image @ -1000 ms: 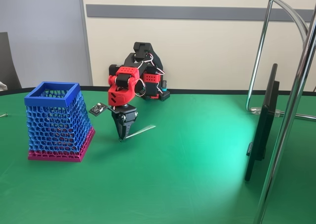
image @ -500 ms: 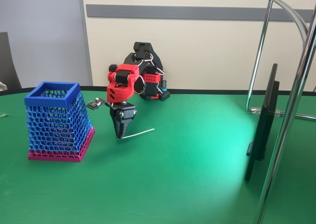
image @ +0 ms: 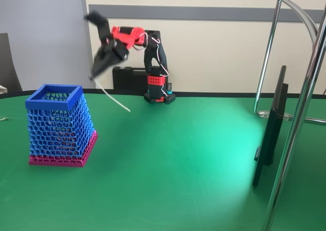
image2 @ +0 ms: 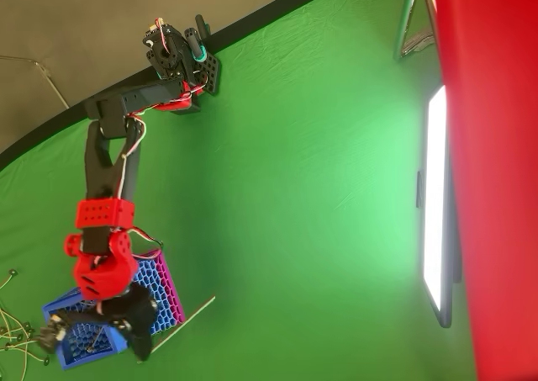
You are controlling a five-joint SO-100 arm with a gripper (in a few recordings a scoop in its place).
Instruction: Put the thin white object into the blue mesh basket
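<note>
The thin white object hangs slanting down to the right from my gripper, which is shut on its upper end, raised well above the table. The blue mesh basket stands on the green table at the left, its open top below and left of the gripper. In the overhead view the gripper sits above and to the right of the basket's top, and the stick juts out to the right over the table.
The arm's base stands at the table's back edge. A dark flat panel and chrome stand tubes occupy the right side. Thin wires lie left of the basket.
The arm has swung up and left, lifting the stick from just above the table to high over the basket's right side. The stick now hangs down from the gripper.
</note>
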